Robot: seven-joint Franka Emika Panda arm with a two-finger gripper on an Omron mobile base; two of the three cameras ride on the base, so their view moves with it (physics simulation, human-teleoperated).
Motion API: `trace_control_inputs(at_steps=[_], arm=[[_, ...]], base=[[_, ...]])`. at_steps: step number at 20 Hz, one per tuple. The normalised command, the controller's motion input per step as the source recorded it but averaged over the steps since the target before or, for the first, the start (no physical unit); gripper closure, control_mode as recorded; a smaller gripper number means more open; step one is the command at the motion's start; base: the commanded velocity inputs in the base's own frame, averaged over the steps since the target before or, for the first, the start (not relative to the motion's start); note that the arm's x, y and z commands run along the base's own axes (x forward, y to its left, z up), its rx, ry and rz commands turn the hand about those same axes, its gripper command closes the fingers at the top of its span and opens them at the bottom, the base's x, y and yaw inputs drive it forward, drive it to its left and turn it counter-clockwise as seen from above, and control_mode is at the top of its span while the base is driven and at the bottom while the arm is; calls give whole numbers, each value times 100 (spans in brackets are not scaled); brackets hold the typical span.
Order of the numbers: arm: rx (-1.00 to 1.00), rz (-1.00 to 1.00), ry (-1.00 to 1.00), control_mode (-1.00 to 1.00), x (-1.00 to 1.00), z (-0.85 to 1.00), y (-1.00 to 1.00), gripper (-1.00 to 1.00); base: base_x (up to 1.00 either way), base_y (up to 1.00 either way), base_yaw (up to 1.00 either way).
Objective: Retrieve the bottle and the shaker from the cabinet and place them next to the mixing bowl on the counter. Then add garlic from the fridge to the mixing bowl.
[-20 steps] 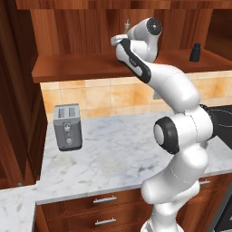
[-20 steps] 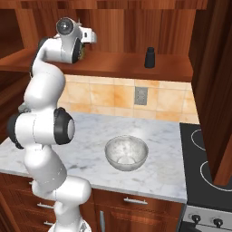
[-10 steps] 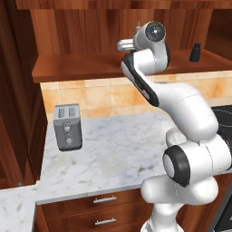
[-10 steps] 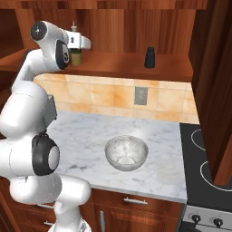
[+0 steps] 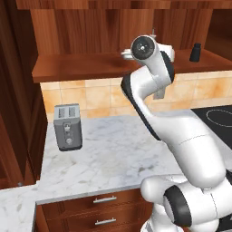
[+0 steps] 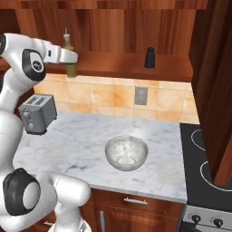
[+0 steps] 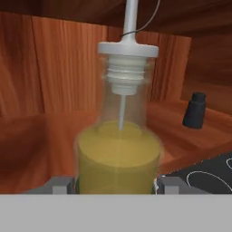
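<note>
Gripper [image 7: 115, 185]: part-open, fingers either side of the bottle [image 7: 118, 154], gripping its lower body, upright, at the cabinet [image 6: 118, 27] shelf's front edge, near the middle.
Worktop [image 6: 86, 136]: white marble.
Mixing bowl [image 6: 127, 153]: near front edge, right of centre.
Toaster [image 6: 38, 113]: left end.
Shaker [image 6: 150, 57]: on the shelf, well right of the bottle.

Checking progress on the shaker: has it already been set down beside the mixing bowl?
No, the shaker stands on the cabinet shelf, well above the mixing bowl on the counter.
</note>
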Motion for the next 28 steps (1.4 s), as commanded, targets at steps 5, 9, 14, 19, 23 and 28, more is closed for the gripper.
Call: trace_control_inputs(at_steps=[5,9,14,19,23,28], arm=[[-1,-27,5,-100,-100,-37,-32,100],[-3,-20,4,-100,-91,-83,-17,100],[0,-10,2,-100,-57,-100,-4,100],[1,-8,-9,-100,12,-100,-25,100],[6,-3,-9,-100,40,-85,-8,100],[1,-11,12,-100,94,-96,-6,100]], base=[[0,0,0],[0,0,0],[0,0,0],[0,0,0],[0,0,0],[0,0,0]])
